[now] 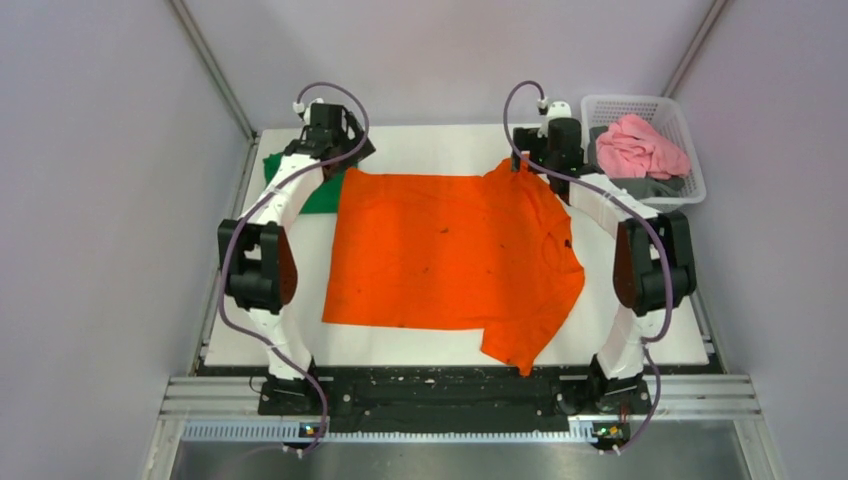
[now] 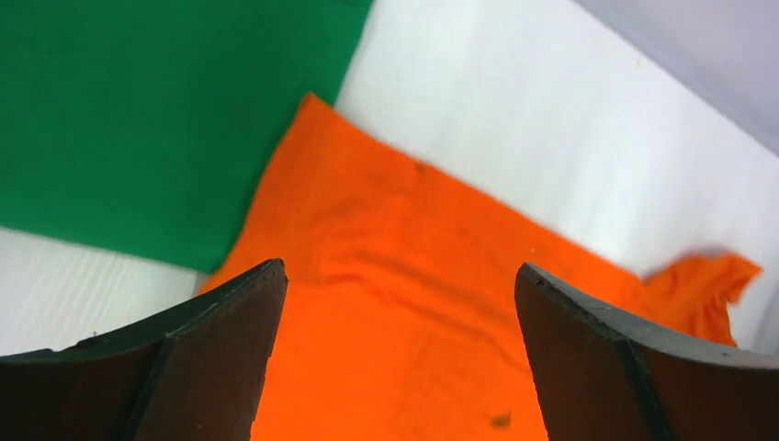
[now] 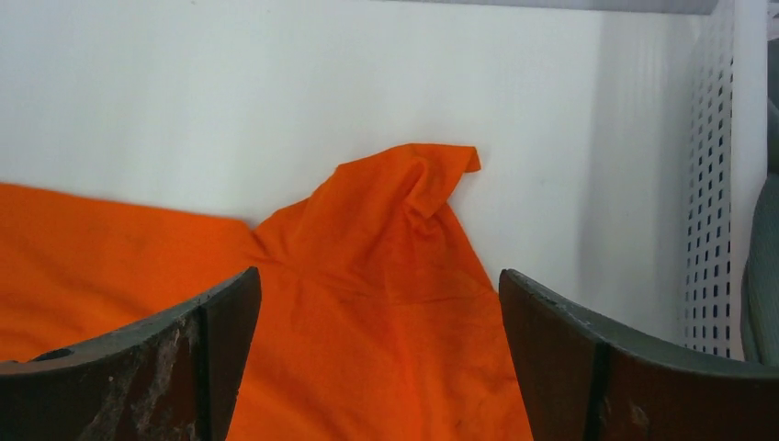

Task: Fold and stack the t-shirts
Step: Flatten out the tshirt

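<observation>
Two shirts show from above: the orange t-shirt (image 1: 450,250) lies flat on the table (image 1: 420,345), the green t-shirt (image 1: 322,196) beside its far-left corner. Left wrist: the left gripper (image 2: 400,276) hangs spread over that corner. Right wrist: the right gripper (image 3: 378,280) gapes above the far-right sleeve.

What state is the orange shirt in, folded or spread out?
Spread out. The orange shirt lies flat on the table, both sleeves sticking out; no fold made yet.
</observation>
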Robot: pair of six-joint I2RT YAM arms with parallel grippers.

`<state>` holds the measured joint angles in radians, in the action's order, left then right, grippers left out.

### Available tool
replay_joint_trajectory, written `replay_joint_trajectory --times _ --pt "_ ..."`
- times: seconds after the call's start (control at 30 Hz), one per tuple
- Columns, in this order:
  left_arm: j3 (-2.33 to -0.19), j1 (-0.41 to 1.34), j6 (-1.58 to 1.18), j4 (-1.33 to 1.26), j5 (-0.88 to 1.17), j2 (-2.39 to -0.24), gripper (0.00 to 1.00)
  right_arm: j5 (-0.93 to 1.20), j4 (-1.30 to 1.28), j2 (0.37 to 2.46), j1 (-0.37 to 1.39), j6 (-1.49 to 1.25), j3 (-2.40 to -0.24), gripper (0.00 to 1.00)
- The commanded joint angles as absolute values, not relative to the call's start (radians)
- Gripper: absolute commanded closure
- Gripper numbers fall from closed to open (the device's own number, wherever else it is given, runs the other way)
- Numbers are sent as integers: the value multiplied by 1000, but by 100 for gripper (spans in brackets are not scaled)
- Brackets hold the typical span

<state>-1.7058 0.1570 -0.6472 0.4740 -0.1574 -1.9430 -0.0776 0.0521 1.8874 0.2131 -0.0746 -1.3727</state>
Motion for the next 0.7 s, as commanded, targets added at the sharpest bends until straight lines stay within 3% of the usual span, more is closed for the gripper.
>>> replay_joint_trajectory --times 0.0,0.4,0.67 --pt "-1534 193 -627 406 -31 -1789 1 21 53 1750 215 -177 -1271 1" --pt "-1300 228 -665 390 107 -1817 1 48 -42 1862 175 -309 -1199 1" --pt "-1226 229 -677 419 69 -1856 1 20 -83 1822 135 -410 -1024 1"
